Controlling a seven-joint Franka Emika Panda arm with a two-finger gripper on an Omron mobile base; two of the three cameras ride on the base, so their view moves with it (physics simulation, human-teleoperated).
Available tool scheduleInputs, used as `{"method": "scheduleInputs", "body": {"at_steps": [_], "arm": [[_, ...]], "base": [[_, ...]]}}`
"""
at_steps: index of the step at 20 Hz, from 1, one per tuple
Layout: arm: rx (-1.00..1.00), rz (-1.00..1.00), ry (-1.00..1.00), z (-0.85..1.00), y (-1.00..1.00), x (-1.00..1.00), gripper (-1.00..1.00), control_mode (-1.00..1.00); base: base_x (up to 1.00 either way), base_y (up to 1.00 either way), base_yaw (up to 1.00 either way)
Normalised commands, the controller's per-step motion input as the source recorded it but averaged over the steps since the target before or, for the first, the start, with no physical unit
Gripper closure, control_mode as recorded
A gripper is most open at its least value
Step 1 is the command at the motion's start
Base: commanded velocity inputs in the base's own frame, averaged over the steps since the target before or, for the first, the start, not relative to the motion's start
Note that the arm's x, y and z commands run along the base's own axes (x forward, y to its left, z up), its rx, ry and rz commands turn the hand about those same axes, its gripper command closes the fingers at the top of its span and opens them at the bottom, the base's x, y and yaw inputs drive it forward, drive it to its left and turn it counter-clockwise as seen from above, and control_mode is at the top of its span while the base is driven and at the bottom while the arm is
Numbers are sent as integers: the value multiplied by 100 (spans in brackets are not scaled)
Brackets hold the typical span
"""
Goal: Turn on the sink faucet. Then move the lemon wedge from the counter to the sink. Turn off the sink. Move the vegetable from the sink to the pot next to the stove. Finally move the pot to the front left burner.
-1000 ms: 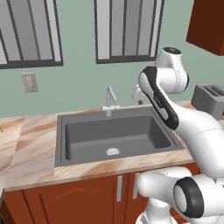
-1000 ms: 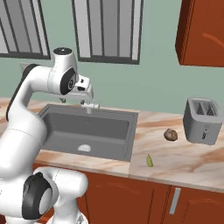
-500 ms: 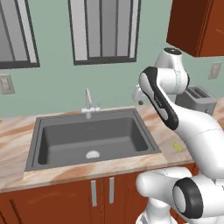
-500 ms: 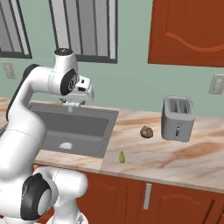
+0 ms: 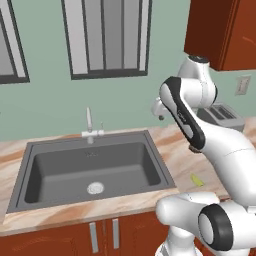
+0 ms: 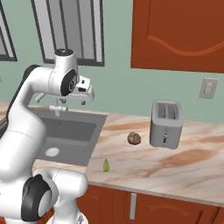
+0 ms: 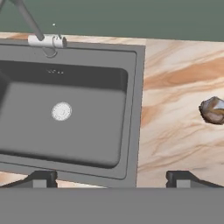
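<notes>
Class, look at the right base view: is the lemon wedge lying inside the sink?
No, the lemon wedge lies on the counter, just right of the sink.

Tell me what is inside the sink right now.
Inside the sink the round silver drain alone shows in the dark basin; no water or food shows. The lemon wedge lies on the counter to its right. The near inner wall is hidden by the front rim.

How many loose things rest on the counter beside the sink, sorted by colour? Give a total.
Yellow-green: 1, the lemon wedge
Brown: 1, the roundish lump
Silver: 1, the toaster
Total: 3
</notes>
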Motion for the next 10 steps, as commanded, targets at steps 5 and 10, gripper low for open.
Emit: {"method": "scheduleInputs", "body": {"at_steps": [5, 10], "arm": [[0, 0, 0, 0, 0, 0, -100, 100], [0, 0, 0, -1, 0, 0, -100, -100]], "base": [[67, 1, 0], [17, 1, 0]]}}
